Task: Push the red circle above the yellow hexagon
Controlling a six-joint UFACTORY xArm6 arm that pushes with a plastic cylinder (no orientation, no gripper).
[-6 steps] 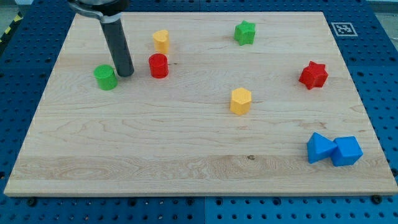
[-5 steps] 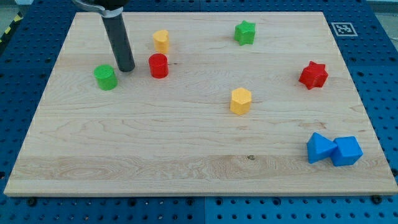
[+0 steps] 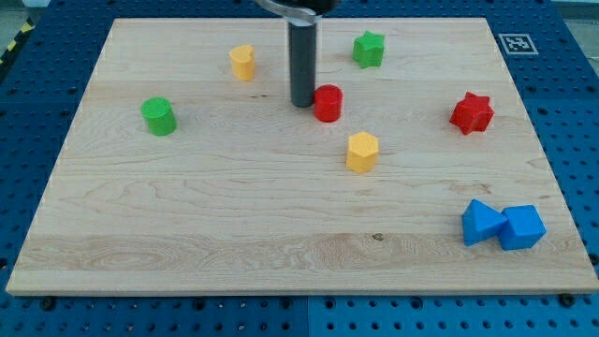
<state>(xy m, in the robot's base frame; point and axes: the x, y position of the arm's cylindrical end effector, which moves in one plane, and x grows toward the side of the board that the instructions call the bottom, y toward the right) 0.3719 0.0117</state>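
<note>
The red circle sits near the board's middle, up and to the left of the yellow hexagon. My tip touches the red circle's left side. The dark rod rises from there to the view's top edge.
A green circle lies at the left. A second yellow block lies at the upper left. A green star is at the top, a red star at the right. Two blue blocks touch each other at the lower right.
My tip has moved right from beside the green circle, and the red circle has slid right with it, from near the upper-left yellow block to just above-left of the yellow hexagon.
</note>
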